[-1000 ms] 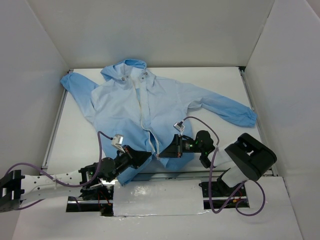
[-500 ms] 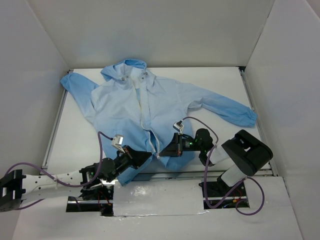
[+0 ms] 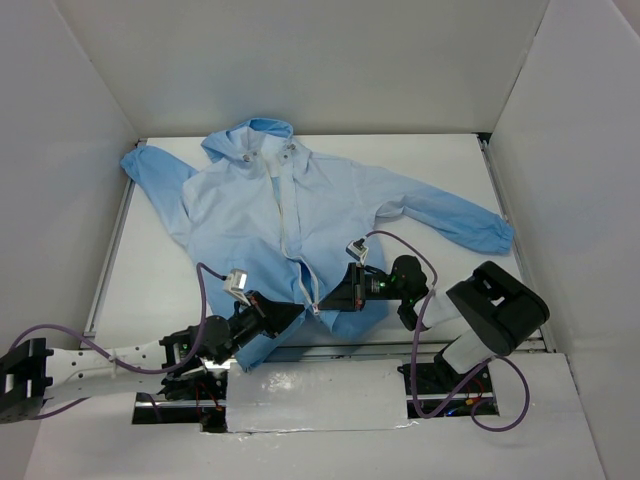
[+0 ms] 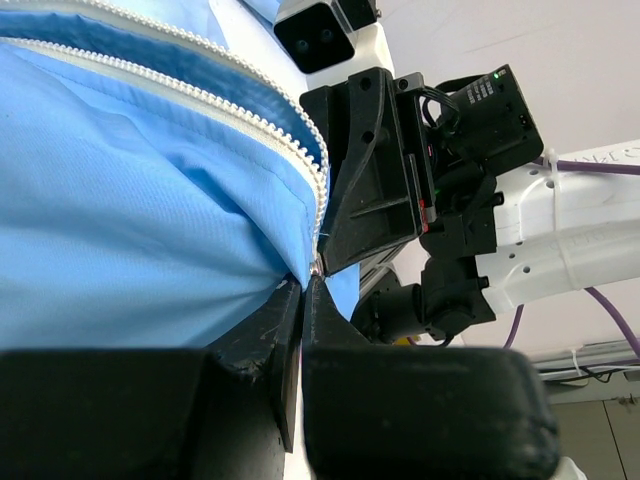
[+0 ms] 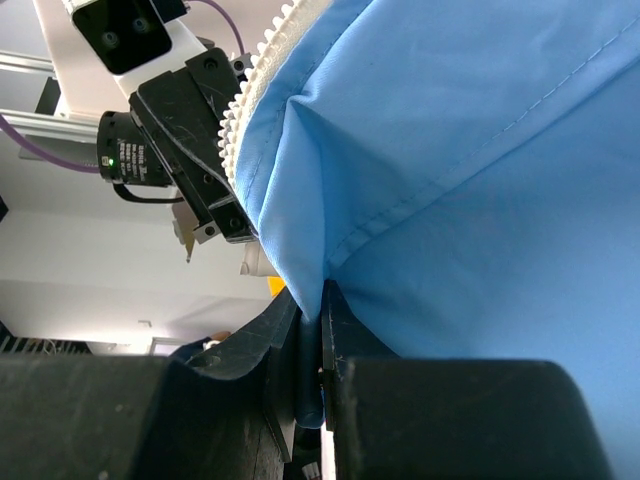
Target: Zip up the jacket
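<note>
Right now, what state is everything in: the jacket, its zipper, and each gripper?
jacket: laid out front-up, sleeves spread, hem pinched by both grippers.
zipper: undone near the hem, its two rows of teeth apart.
left gripper: shut on the jacket hem at the zipper's lower end.
right gripper: shut on a fold of the jacket hem.

Light-blue jacket (image 3: 300, 210) on white table (image 3: 450, 165)
</note>
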